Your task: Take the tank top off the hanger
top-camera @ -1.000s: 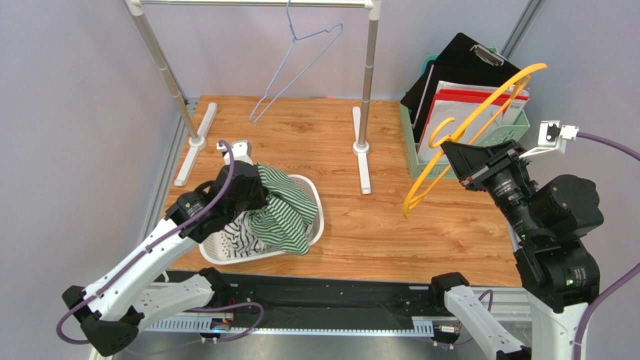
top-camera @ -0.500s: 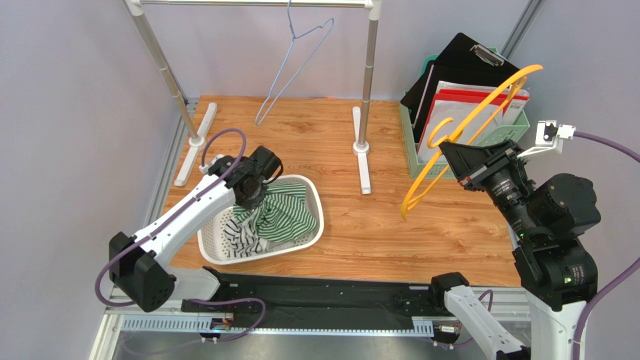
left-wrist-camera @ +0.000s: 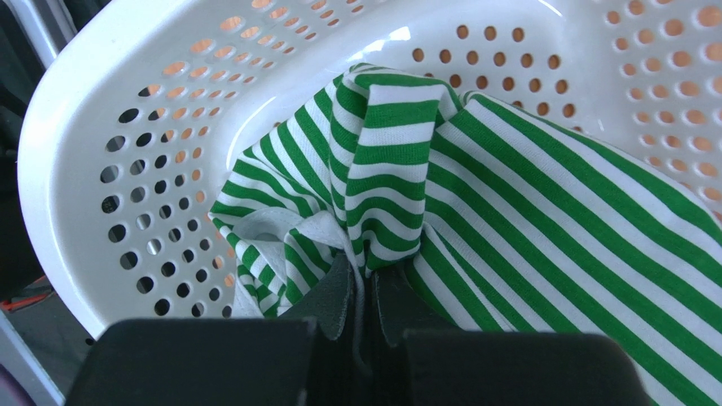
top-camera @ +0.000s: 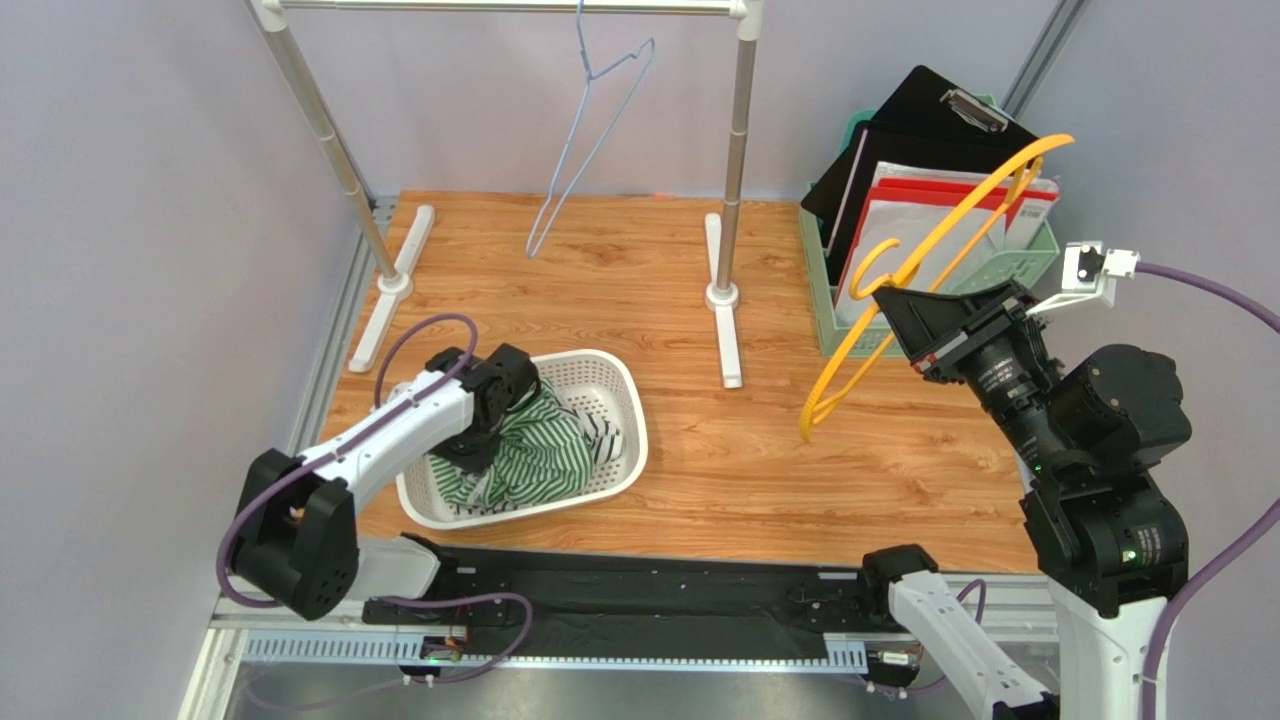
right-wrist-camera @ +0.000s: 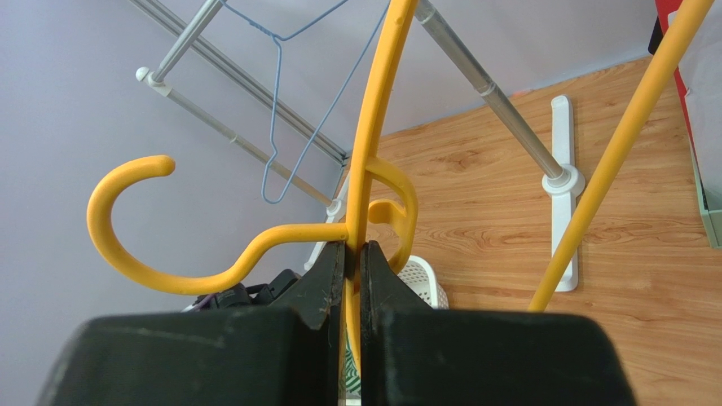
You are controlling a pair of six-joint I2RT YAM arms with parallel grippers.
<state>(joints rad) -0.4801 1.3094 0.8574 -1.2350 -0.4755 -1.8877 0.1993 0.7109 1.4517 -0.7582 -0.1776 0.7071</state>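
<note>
**Striped tank top in the basket, yellow hanger bare**

At left, the left gripper (left-wrist-camera: 363, 283) reaches down into a white perforated basket (left-wrist-camera: 59, 152). Its jaws are pinched tight on a fold of the green-and-white tank top (left-wrist-camera: 508, 211), which lies crumpled inside. At right, well apart, the right gripper (right-wrist-camera: 354, 258) holds the bare yellow hanger (right-wrist-camera: 380, 101) aloft, jaws clamped on its neck. The removal looks done. Next, the left jaws should part and lift away without dragging the cloth.

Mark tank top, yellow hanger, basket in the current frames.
tank top (left-wrist-camera: 525, 220), left wrist view, striped fabric body
yellow hanger (right-wrist-camera: 381, 118), right wrist view, long upright bar
basket (left-wrist-camera: 68, 135), left wrist view, left rim
</note>
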